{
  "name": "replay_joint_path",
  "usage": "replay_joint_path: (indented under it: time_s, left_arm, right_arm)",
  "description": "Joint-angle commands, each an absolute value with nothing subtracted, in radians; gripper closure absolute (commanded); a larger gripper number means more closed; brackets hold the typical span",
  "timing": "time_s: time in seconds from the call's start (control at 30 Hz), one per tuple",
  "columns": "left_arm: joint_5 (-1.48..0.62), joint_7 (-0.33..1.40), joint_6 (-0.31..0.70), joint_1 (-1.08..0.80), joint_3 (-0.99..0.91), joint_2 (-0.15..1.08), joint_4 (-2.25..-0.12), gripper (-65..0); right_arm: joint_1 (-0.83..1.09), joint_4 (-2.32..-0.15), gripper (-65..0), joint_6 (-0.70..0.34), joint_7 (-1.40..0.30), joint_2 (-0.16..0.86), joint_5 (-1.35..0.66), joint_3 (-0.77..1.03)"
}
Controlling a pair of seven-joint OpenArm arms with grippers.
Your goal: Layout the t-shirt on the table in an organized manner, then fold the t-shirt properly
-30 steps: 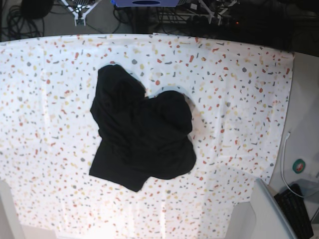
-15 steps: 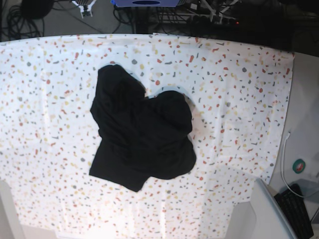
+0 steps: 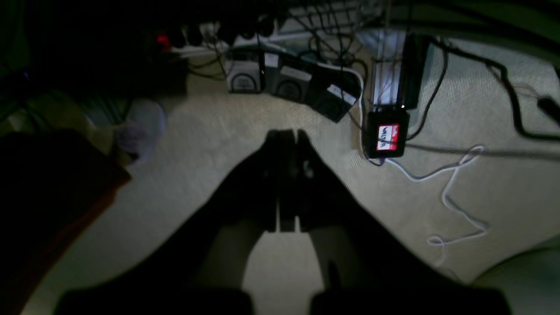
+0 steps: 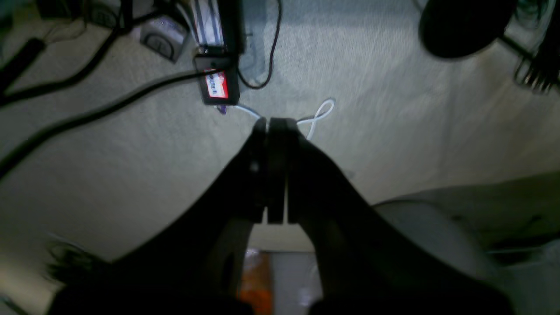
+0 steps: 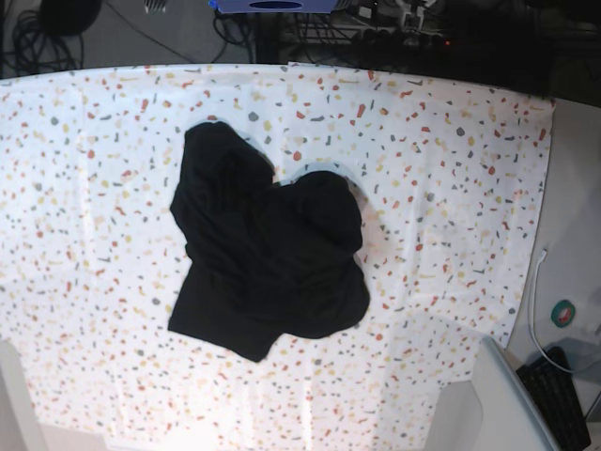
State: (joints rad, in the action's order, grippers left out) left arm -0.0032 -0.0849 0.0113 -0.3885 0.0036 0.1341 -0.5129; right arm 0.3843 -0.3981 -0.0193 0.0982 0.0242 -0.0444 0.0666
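Observation:
The black t-shirt (image 5: 263, 249) lies crumpled in a heap near the middle of the speckled table (image 5: 451, 160), with no sleeve or collar laid out flat. My left gripper (image 3: 286, 133) is shut and empty, and hangs over the grey floor behind the table. My right gripper (image 4: 273, 121) is also shut and empty over the floor. Neither gripper is near the t-shirt. In the base view only small white arm parts (image 5: 155, 5) show at the top edge.
Cables and power bricks lie on the floor behind the table, with a black box bearing a red label (image 3: 387, 138), also in the right wrist view (image 4: 216, 85). A keyboard (image 5: 563, 399) and a grey panel (image 5: 502, 404) stand off the table's right front corner.
The white arm parts at the top of the base view have moved up and almost out of the frame. The t-shirt has not moved.

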Motion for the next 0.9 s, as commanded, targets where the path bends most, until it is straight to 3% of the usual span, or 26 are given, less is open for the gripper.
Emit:
replay_joint_path:
  time_s: [0.0,0.13,0.3,0.53,0.73,0.87]
  left_arm:
    - [-0.005,-0.091,0.008,-0.446,-0.001,0.159,-0.568,0.0]
    - [-0.007,-0.09,0.008,-0.602,-0.002,0.197,-0.792,0.0]
    - [-0.025,-0.091,0.008,-0.739,-0.004,0.239,-0.972,0.0]
    - [-0.315,-0.091,0.008,-0.957,-0.154,0.328,-1.391,0.0]
    - [-0.338,-0.084,0.008,-1.055,-0.278,0.32,-1.721,0.0]
    - [-0.34,-0.081,0.008,-1.003,-0.283,0.318,-1.842,0.0]
  right_arm:
    - [0.441,-0.463,0.0,-0.021,0.082,0.031,-0.042,0.091]
    - [0.598,-0.766,0.0,-0.021,-0.082,0.031,-0.042,0.151]
    - [0.76,-1.072,0.0,-0.021,-0.16,0.031,-0.042,0.18]
    - [0.941,-1.523,0.0,-0.018,-0.203,-0.012,-0.042,0.285]
    - [0.94,-1.828,0.0,-0.021,-0.309,-0.058,-0.041,0.351]
    - [0.831,-1.954,0.0,-0.021,-0.371,-0.056,-0.041,0.321]
